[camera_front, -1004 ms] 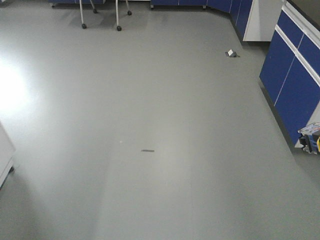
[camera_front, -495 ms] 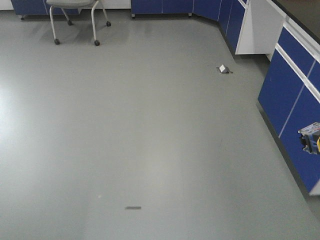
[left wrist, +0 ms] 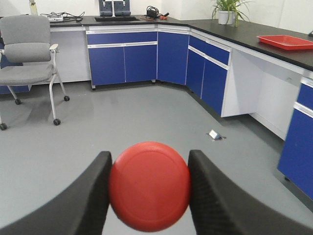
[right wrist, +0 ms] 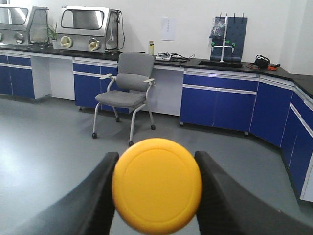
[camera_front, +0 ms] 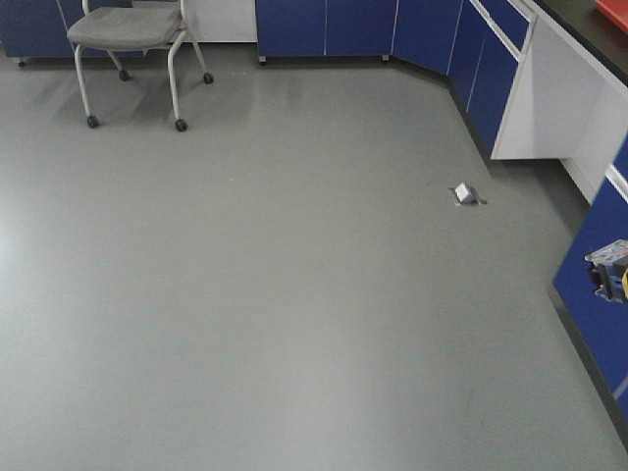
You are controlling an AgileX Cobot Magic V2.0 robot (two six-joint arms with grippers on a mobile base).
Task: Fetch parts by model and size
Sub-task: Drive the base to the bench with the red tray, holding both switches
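Note:
Two parts show, one in each wrist view. The red push-button switch (left wrist: 149,185) faces the left wrist camera with its round cap, and my left gripper (left wrist: 150,156) is shut on it, both black fingers (left wrist: 88,196) pressing the cap's sides. My right gripper (right wrist: 156,155) is shut on the yellow switch (right wrist: 157,185) in the same way. Both caps hide their bases. In the front view a small dark piece with blue and yellow bits (camera_front: 610,267) hangs at the right edge; what holds it is out of view.
Grey floor (camera_front: 275,294) lies ahead. A wheeled grey chair (camera_front: 128,39) stands at the far left. Blue cabinets (camera_front: 334,25) line the back wall and the right side (camera_front: 594,294). A small white object (camera_front: 464,194) lies on the floor. A red tray (left wrist: 286,41) sits on the counter.
The front view has advanced across the room: the chair and back cabinets came closer, the white floor object slid down and right, and the dark floor mark left the view.

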